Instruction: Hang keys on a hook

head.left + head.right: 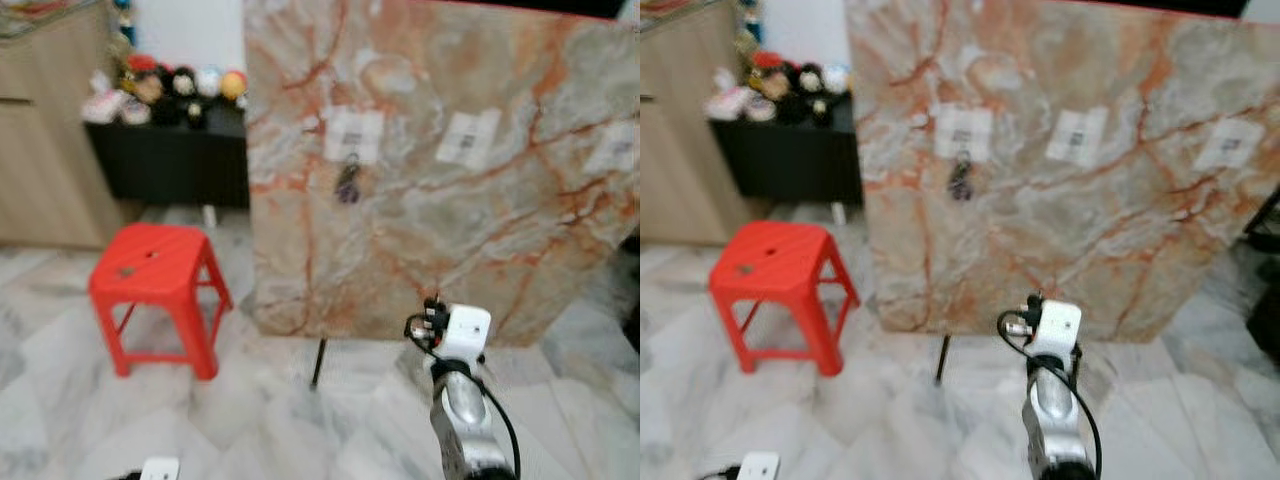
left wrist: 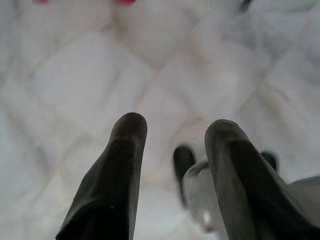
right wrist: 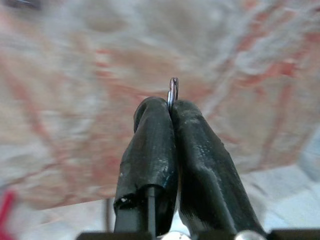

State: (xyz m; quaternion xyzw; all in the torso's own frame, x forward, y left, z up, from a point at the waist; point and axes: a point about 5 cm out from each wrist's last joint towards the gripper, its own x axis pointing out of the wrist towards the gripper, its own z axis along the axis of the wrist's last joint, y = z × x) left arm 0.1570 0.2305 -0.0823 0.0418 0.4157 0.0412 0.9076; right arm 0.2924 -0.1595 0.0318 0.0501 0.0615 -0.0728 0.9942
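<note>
A marble-patterned board [image 1: 450, 200] stands upright ahead with three white hook plates, the left one [image 1: 355, 135] carrying a dark bunch of keys [image 1: 347, 182]. The other two plates [image 1: 468, 138] [image 1: 612, 150] look bare. My right arm [image 1: 462, 400] reaches toward the board's lower edge. In the right wrist view my right gripper [image 3: 171, 105] is shut on a thin metal key ring [image 3: 173, 89] that sticks out past the fingertips, facing the board. My left gripper [image 2: 175, 130] hangs open over the pale floor with nothing between its fingers.
A red plastic stool [image 1: 155, 275] stands left of the board. Behind it a black low cabinet [image 1: 170, 160] holds plush toys, next to a wooden cupboard [image 1: 40, 130]. A black stand leg [image 1: 318, 362] props the board on the marble floor.
</note>
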